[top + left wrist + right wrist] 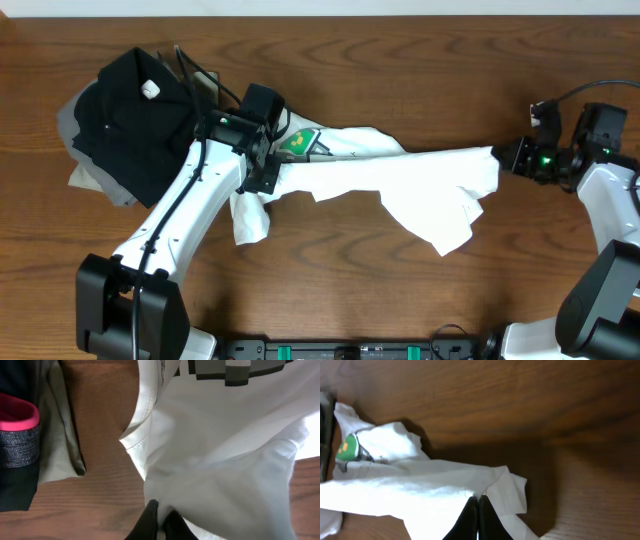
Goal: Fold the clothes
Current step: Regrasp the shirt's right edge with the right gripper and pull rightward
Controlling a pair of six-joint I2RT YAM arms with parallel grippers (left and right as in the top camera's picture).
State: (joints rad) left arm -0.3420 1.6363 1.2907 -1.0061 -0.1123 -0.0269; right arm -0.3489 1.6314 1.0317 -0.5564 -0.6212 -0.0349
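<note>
The clothes, a white T-shirt (400, 185) with a green print (299, 141), hang stretched across the middle of the table between both arms. At its left end my left gripper (262, 172) is shut on a pinch of the white cloth (210, 470), the black fingertips (151, 510) squeezing a fold. At the right end my right gripper (505, 157) is shut on the shirt's edge (470, 487), fingers (470, 510) pressed together on the fabric. The shirt (395, 475) runs away to the left in the right wrist view, with the green print (347, 447) at its far end.
A black folded garment (130, 115) with a white tag (150, 89) lies on a grey one (85, 175) at the back left. Bare wooden table (400, 300) lies in front of the shirt. A pink-trimmed garment (17, 425) shows at the left in the left wrist view.
</note>
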